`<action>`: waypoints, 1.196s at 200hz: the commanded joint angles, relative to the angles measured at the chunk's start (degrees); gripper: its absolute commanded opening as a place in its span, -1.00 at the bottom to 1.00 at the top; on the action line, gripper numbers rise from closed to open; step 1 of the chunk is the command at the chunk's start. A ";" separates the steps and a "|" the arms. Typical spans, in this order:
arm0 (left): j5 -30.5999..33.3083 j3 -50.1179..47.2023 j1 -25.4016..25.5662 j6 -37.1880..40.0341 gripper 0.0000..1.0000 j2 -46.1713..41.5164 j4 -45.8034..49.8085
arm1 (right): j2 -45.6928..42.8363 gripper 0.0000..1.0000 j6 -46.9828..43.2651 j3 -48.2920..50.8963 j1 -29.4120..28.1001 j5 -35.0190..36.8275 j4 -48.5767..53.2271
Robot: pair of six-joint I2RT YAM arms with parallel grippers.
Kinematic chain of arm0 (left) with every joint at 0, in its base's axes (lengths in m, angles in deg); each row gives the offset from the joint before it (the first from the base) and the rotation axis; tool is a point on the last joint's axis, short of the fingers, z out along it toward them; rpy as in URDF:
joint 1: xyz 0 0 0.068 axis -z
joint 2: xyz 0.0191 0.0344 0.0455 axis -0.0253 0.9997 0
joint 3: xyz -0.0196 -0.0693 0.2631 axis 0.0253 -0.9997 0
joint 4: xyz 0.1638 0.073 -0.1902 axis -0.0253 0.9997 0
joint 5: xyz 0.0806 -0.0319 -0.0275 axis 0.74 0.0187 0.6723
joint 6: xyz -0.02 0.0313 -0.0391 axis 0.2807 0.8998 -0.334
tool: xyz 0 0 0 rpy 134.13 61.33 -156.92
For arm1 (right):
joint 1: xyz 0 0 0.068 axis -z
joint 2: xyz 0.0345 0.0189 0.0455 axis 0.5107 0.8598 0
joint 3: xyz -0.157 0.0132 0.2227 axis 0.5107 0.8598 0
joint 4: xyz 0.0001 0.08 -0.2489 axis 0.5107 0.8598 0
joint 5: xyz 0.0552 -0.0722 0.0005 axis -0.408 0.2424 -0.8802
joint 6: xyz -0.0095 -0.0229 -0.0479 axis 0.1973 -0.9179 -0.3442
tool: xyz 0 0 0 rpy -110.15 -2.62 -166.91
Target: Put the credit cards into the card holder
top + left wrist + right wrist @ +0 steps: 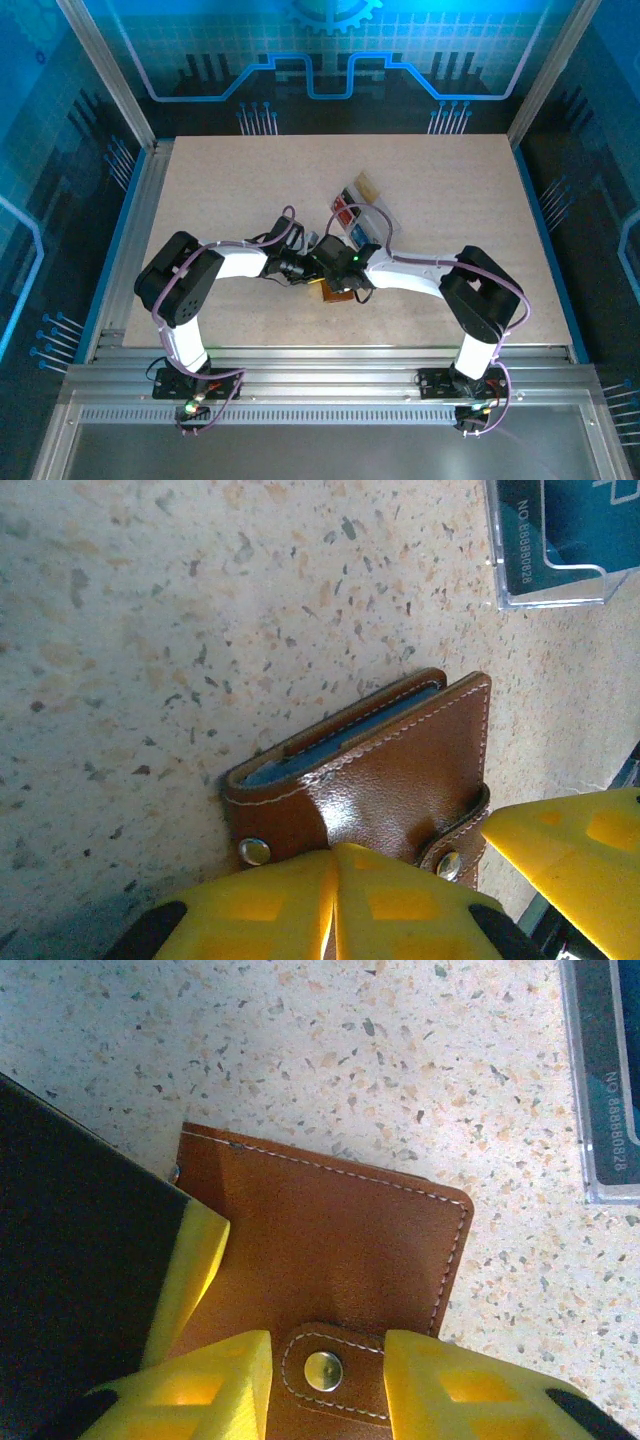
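The card holder (334,291) lay closed near the middle of the table, a little toward the near edge, with both arms bent in over it. The left gripper (335,858) showed its 2 yellow fingers pressed together with no gap, their tips on the holder's near edge. Whether they pinched any leather could not be told. The right gripper (328,1345) stood open just wider than the snap strap (325,1372), with 1 finger on each side of the snap and nothing in its grasp.

The strap ran crosswise to the right jaws, its end between them, and the holder's body stretched ahead of them. That probably made the right arm the better placed to work the snap. A blue credit card (330,742) showed its edge in the holder's mouth, on the side away from the left fingers. Toward the far edge sat the clear tray (550,592), holding another blue card (575,525).
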 commanded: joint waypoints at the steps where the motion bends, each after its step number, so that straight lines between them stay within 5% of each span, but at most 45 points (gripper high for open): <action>1: 5.89 -1.82 0.42 -0.12 -0.74 5.03 5.33 | 4.43 -0.28 -1.03 0.87 0.13 -1.60 -0.21; 157: 4.13 -2.49 -0.85 -0.74 -0.73 4.76 4.14 | 5.49 -0.21 -4.18 7.10 -1.68 -10.33 -2.64; 239: 4.07 -2.50 -1.15 -0.82 -0.73 4.80 4.14 | 8.92 -0.25 -1.48 6.13 -3.21 -4.88 6.47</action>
